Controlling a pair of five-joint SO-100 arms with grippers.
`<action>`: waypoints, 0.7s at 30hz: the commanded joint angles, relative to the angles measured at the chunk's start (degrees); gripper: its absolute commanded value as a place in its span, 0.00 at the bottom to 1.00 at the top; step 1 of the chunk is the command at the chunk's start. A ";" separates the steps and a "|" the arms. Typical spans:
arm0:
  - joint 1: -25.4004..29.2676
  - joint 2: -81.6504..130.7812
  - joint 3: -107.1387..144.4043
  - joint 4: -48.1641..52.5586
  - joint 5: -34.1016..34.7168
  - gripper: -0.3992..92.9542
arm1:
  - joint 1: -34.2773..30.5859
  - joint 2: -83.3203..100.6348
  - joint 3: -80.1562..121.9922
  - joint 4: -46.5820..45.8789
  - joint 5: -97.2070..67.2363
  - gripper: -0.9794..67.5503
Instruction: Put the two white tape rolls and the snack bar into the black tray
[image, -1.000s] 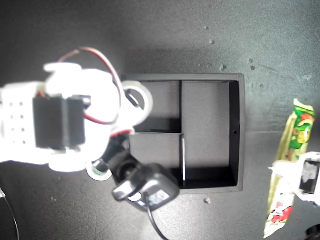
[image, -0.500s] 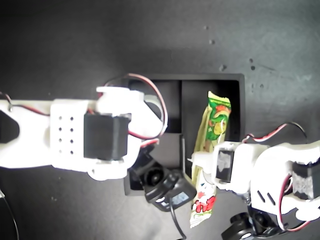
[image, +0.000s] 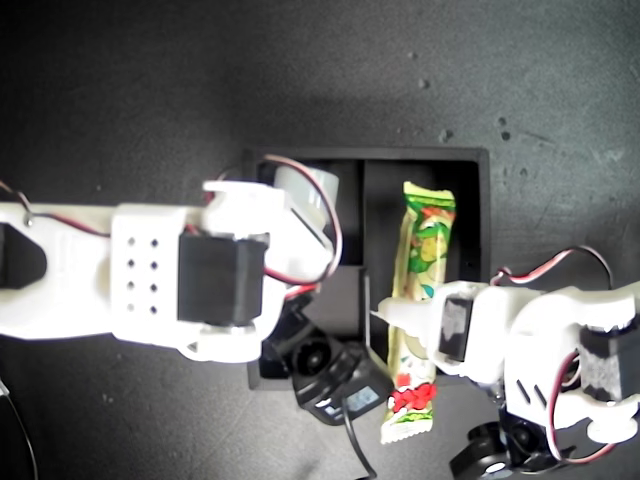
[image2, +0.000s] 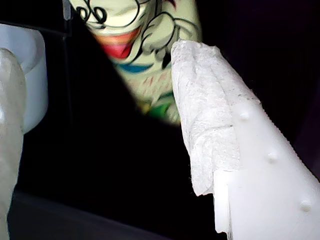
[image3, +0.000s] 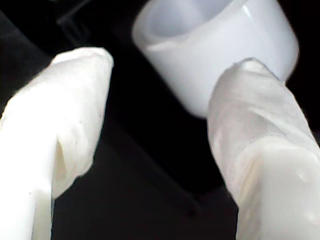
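Exterior view, from its left: my second arm reaches across the dark tabletop (image: 150, 80) over the black tray (image: 478, 260); a white tape roll (image: 305, 185) shows in the tray's small compartment at the view's upper left, partly under that arm; in the second wrist view my second pincer (image3: 167, 60) stands open, one finger (image3: 260, 130) overlapping the roll; to the right, the snack bar (image: 425, 240) lies along the long compartment, its lower end poking out over the tray's near wall; my first pincer (image2: 100, 50) is spread open beside the bar.
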 joint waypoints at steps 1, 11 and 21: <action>0.00 1.32 -2.90 1.05 0.18 0.17 | 0.00 0.79 -0.79 1.67 0.79 0.34; 0.53 19.16 9.67 1.14 0.09 0.16 | -0.79 12.83 5.27 13.54 2.37 0.31; 15.73 40.61 37.71 -1.32 -17.58 0.15 | 4.04 55.02 52.21 13.01 35.42 0.01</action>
